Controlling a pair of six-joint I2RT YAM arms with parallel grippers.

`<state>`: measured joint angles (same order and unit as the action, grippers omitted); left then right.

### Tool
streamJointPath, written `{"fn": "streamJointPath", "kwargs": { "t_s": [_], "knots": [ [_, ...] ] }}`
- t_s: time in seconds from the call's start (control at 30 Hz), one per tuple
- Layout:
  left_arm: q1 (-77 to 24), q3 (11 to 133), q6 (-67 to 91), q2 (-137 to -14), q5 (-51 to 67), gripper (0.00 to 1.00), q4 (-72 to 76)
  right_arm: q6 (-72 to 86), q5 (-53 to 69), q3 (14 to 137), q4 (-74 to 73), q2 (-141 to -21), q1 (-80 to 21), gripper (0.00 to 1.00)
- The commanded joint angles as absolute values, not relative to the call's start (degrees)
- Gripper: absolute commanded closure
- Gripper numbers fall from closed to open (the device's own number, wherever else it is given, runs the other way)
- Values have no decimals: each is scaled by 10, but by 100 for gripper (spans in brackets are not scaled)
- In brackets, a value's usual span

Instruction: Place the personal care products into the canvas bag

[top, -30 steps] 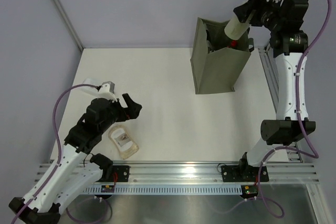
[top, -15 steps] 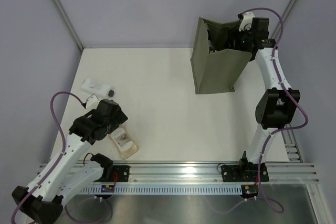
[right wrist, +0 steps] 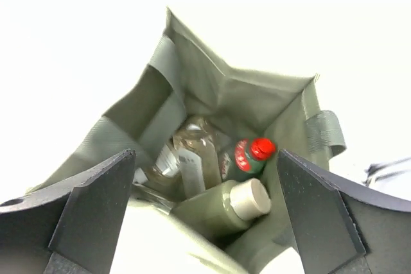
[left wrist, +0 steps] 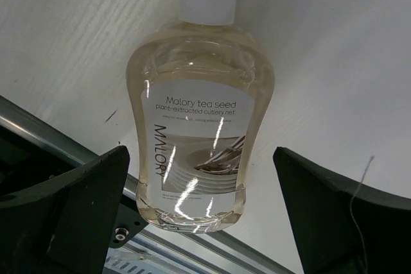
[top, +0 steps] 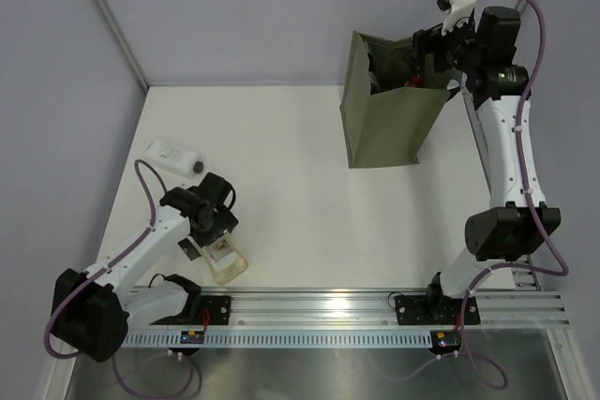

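The left arm folds low near its base, left hand pointing down, fingers spread wide. The right arm reaches tall to the far side, right hand tipped downward, fingers spread, gripping nothing

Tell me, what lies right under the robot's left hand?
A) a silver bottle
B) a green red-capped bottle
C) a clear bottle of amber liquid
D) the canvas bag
C: the left wrist view shows the clear amber bottle lying framed by the open left hand.
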<state>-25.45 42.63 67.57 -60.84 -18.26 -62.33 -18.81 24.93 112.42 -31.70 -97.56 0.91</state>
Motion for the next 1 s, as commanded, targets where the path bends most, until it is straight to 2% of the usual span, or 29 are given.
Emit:
{"fn": "streamJointPath", "kwargs": {
  "t_s": [0.0, 0.07, 0.23, 0.4, 0.47, 0.5, 0.53, 0.57, 0.6, 0.67, 0.7, 0.83, 0.97],
  "knots": [
    [-251, 408, 660, -637, -130, 1, -577, -187, 306, 1138, -344, -920, 11, 1],
    [-251, 403, 641, -662, -117, 1, -563, -176, 359, 1117, -355, -880, 11, 0],
    [-229, 380, 606, -730, -79, 1, -505, -125, 521, 951, -302, -748, 11, 0],
    [-214, 399, 561, -822, -43, 2, -475, -41, 680, 798, -251, -686, 6, 0],
    [-213, 416, 541, -842, -25, 8, -456, -56, 694, 760, -269, -673, -17, 1],
    [-213, 420, 529, -840, -24, 20, -448, -88, 677, 754, -301, -669, -33, 0],
    [-213, 423, 520, -835, -24, 20, -440, -92, 661, 751, -315, -669, -33, 1],
    [-213, 424, 508, -824, -5, 53, -426, -97, 653, 751, -328, -670, -41, 0],
    [-213, 420, 496, -786, 16, 71, -389, -104, 652, 753, -343, -672, -53, 1],
    [-213, 408, 457, -735, 81, 97, -333, -113, 636, 756, -369, -680, -69, 0],
    [-214, 397, 446, -685, 106, 99, -272, -117, 627, 758, -374, -682, -89, 1],
    [-225, 383, 385, -598, 264, 100, -102, -84, 580, 731, -327, -694, -138, 0],
    [-253, 384, 373, -572, 394, 100, 85, 22, 519, 677, -226, -726, -184, 0]
  ]
}}
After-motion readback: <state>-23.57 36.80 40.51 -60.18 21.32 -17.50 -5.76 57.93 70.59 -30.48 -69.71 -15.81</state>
